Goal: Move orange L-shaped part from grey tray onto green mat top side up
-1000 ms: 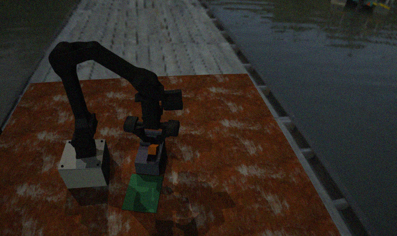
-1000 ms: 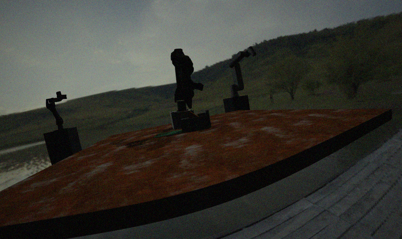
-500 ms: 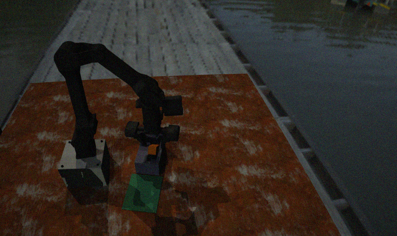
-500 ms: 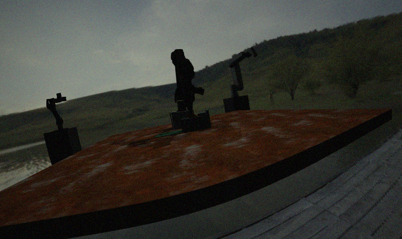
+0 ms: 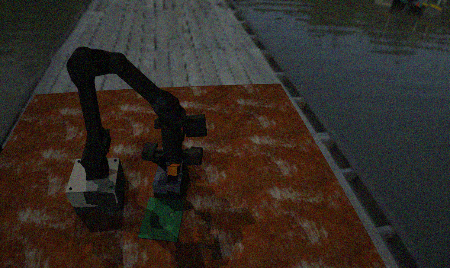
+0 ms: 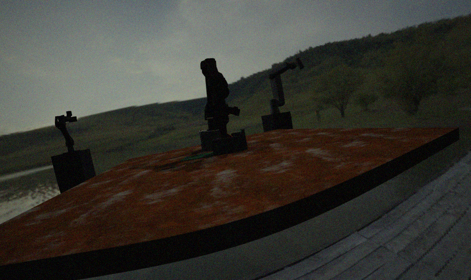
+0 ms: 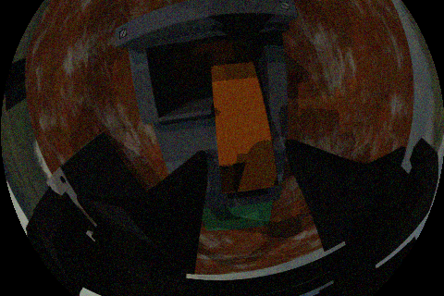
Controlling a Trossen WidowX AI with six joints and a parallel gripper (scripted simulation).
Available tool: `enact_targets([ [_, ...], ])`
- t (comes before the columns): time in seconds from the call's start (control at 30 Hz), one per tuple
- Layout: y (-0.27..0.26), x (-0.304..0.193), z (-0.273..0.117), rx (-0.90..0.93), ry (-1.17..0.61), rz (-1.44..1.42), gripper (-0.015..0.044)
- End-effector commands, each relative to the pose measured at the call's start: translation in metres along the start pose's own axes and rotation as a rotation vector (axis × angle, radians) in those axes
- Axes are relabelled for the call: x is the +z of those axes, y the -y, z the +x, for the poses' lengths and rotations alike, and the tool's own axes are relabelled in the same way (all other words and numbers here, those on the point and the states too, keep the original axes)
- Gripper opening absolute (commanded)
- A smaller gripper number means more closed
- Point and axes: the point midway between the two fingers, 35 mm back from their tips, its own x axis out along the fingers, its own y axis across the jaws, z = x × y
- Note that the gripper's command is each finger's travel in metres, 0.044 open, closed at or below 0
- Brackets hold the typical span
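The orange part is tilted in the grey tray. Its plain end, nearer the mat, stands up out of the pocket, and its far end is down inside. My gripper is open, pointing down, with one dark finger on each side of the raised end in the wrist view. Gaps show between the fingers and the part; whether either touches it is hard to tell in the dim light. The green mat lies beside the tray with nothing on it but shadows.
My arm's pale base block stands left of the tray. A raised wall with screws runs along the tray's far edge. Two other arms on dark pedestals stand beyond the rusty table.
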Motion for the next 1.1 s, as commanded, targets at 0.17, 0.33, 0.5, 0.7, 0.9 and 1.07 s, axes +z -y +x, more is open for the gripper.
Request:
enact_targets([
  [0.17, 0.000, 0.000, -0.001, -0.001, 0.000, 0.000, 0.0129],
  [0.33, 0.000, 0.000, -0.001, -0.001, 0.000, 0.000, 0.0095],
  [0.5, 0.000, 0.000, -0.001, -0.001, 0.000, 0.000, 0.0003],
  [0.7, 0.000, 0.000, -0.001, -0.001, 0.000, 0.000, 0.0000],
  [0.9, 0.000, 0.000, -0.009, -0.001, 0.001, 0.002, 0.0000],
  [1.07, 0.000, 0.000, -0.017, 0.000, 0.001, 0.003, 0.0000],
])
